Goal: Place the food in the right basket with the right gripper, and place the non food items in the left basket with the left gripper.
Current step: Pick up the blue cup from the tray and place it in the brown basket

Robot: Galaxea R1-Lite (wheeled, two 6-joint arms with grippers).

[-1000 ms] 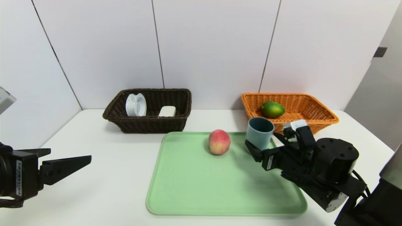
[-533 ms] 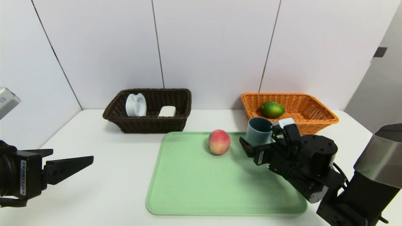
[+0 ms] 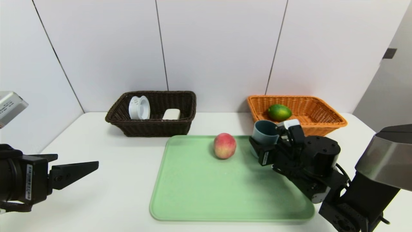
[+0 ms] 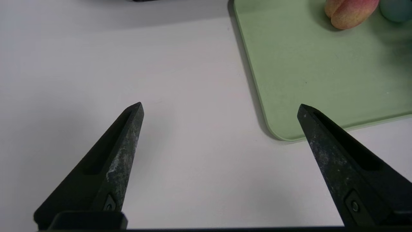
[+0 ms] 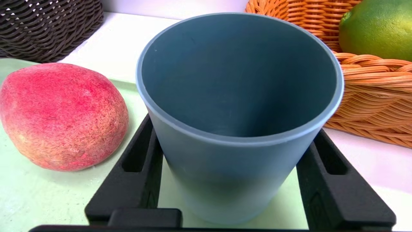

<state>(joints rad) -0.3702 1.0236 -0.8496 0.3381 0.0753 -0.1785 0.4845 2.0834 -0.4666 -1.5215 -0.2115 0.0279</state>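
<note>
Head view: R pincer (image 3: 264, 141) was closed on blue-grey plastic cup (image 3: 265, 133), upright on green rectangular tray (image 3: 206, 190), nr round pink-red peach (image 3: 224, 146). Glossy green citrus (image 3: 279, 112) sat in orange wicker basket (image 3: 331, 120).

L wrist view: L pincer (image 4: 220, 106) was open above white table (image 4: 199, 180).

R wrist view: cup sat btwn both fingers (image 5: 341, 180).

Before you, the smooth green tray (image 3: 206, 193) is pale and plain on a white worktop (image 3: 106, 180). You see a round peach (image 5: 64, 116), pink-red blending into speckled yellow, and a tapered plastic cup (image 5: 238, 141) in even blue-grey, darker inside. Your oval citrus fruit (image 3: 279, 112) is green, touched with yellow. The flared wicker basket (image 3: 305, 125) around it shows an orange-tan weave; the other woven wicker basket (image 3: 157, 128) shows a near-black one.
</note>
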